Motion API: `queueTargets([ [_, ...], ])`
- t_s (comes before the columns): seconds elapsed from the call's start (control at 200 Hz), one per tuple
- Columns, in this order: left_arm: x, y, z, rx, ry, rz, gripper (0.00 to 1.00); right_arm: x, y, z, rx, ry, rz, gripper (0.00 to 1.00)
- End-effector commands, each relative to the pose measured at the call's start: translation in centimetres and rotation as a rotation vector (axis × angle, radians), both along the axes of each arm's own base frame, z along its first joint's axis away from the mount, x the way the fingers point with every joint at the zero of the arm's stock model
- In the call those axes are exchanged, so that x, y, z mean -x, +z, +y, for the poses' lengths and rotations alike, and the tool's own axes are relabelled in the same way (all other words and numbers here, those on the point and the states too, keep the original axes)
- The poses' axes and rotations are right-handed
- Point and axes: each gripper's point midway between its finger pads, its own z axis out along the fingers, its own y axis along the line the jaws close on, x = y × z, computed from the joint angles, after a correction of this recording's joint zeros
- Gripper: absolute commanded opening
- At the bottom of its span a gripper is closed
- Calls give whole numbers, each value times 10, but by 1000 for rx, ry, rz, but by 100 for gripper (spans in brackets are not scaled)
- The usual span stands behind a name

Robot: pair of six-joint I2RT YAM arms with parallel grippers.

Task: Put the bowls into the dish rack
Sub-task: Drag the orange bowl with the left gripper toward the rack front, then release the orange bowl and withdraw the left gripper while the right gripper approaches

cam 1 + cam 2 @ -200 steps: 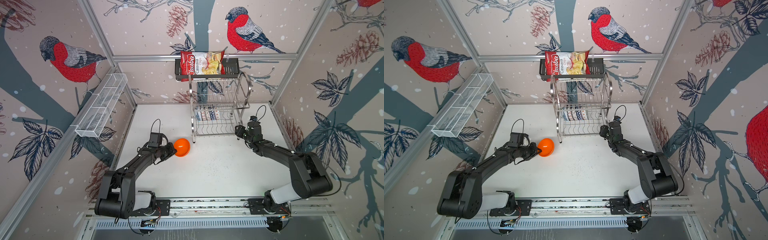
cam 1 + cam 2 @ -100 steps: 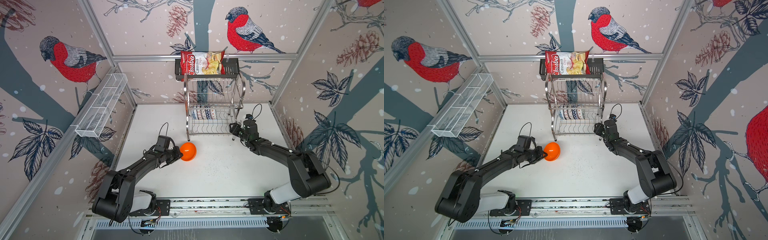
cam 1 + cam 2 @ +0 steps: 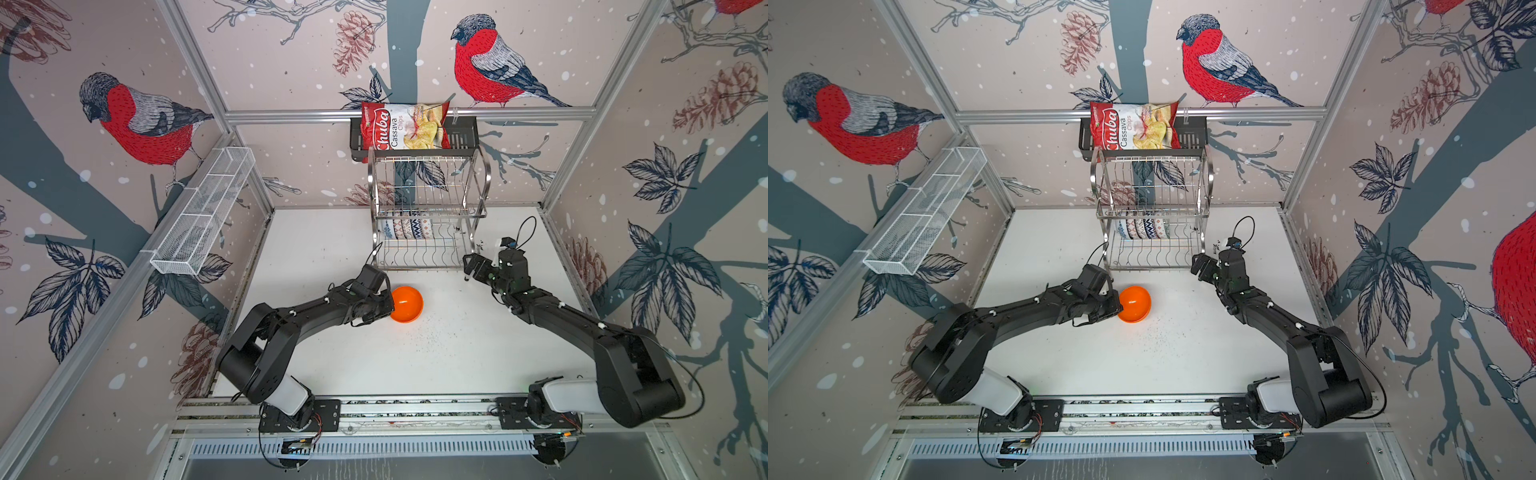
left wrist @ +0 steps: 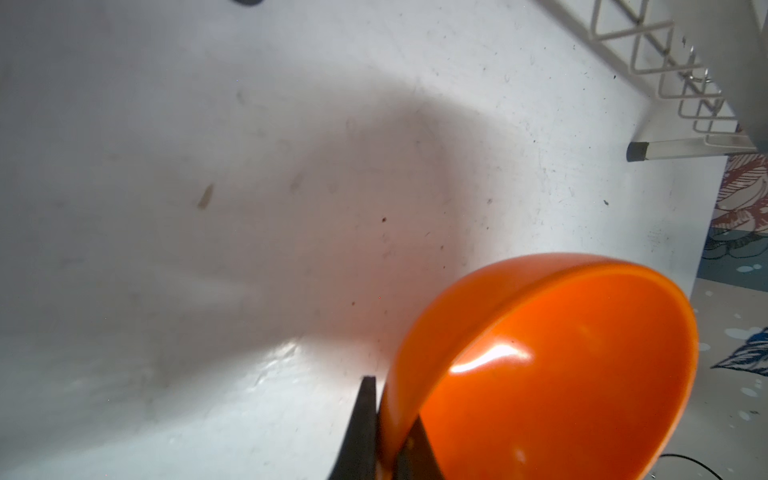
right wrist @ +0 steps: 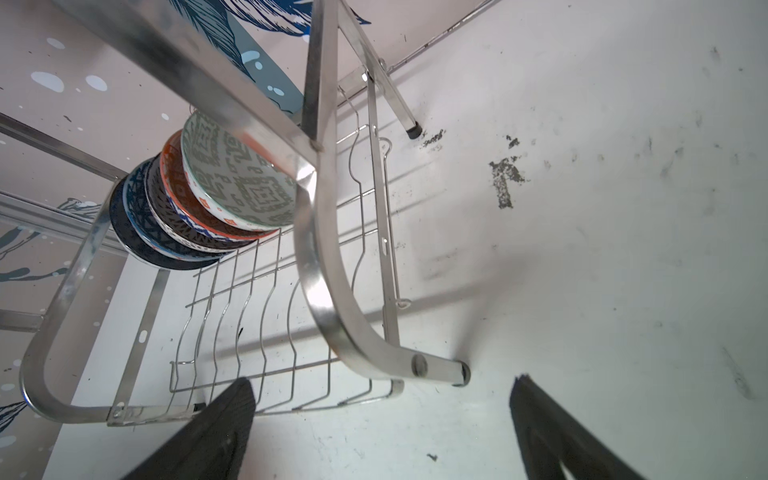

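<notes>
A glossy orange bowl (image 3: 408, 305) (image 3: 1135, 304) (image 4: 561, 365) hangs tilted just over the table, in front of the dish rack. My left gripper (image 3: 389, 306) (image 3: 1119, 306) (image 4: 386, 419) is shut on its rim, one finger inside and one outside. The steel-wire dish rack (image 3: 430, 215) (image 3: 1152, 215) (image 5: 309, 232) stands at the back middle. Several patterned bowls (image 3: 409, 228) (image 3: 1144, 228) (image 5: 232, 187) stand on edge in its lower tier. My right gripper (image 3: 469, 268) (image 3: 1198, 266) (image 5: 382, 392) is open and empty beside the rack's front right foot.
A long white mesh basket (image 3: 203, 216) hangs on the left wall. A black shelf (image 3: 461, 137) with a chips bag (image 3: 403, 126) sits on the back wall right above the rack. The white table (image 3: 436, 357) is scuffed and speckled.
My left gripper carried the orange bowl to the right, toward the rack's front. The rack slid a little to the left. My right gripper opened wide and drew slightly back from the rack.
</notes>
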Motion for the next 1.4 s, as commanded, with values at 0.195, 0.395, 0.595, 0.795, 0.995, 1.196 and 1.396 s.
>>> queueTargets([
  [0.195,-9,-11,-17,-127,-74,5,0,5,2,0,-6,29,-34,99],
  [0.395,-14,-8,-26,-134,-97,6,9,7,5,-2,3,23,-47,99],
  [0.595,-17,-2,-37,-95,-119,-3,26,8,7,2,14,38,-54,99],
  [0.795,-20,19,-39,-70,-138,-65,48,10,12,3,14,43,-76,99],
  [0.995,-25,55,-21,-116,-141,-178,81,22,36,20,16,94,-143,99],
  [1.196,-47,111,34,-51,-38,-293,97,43,51,59,65,225,-173,99],
  [1.396,-64,159,87,14,48,-465,98,73,37,128,175,404,-123,99],
])
